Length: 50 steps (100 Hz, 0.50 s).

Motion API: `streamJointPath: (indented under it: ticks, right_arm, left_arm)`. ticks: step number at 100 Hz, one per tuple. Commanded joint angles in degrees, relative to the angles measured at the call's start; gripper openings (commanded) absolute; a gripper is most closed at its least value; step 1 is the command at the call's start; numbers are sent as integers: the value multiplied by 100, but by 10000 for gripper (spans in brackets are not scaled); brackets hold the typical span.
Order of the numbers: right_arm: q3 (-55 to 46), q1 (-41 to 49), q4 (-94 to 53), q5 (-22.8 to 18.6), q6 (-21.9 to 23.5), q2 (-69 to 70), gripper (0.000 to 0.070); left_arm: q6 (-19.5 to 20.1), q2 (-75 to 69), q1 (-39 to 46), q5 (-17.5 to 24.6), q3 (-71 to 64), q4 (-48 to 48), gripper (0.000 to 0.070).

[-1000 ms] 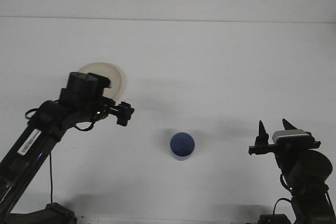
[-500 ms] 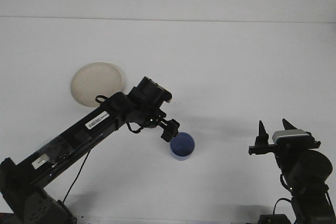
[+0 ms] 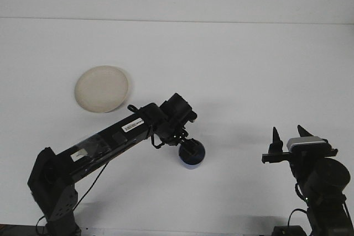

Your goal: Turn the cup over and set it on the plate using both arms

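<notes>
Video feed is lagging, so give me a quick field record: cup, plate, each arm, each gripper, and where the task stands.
cup: blue cup, on the table, partly hidden by the left gripper
plate: beige plate, back left, nothing on it
left arm: stretched out to the cup
left gripper: at the cup's rim, finger state unclear
right arm: parked at the front right
right gripper: open, pointing nearly level, holding nothing
task: cup not yet on the plate
</notes>
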Motion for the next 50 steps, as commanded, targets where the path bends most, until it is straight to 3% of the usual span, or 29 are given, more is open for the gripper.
streamJointPath:
  ticks: [1, 13, 35, 50]
  right_arm:
    - [28, 9, 72, 0, -46, 7, 457]
    - [28, 9, 70, 0, -46, 7, 457]
    - [28, 9, 70, 0, -46, 7, 457]
    - [28, 9, 70, 0, -46, 7, 457]
  left_arm:
    - [114, 195, -55, 4, 122, 2, 235]
    - [310, 208, -118, 2, 125, 17, 0]
    - [302, 205, -138, 2, 313, -70, 9]
    - [310, 205, 26, -201, 964, -678, 9]
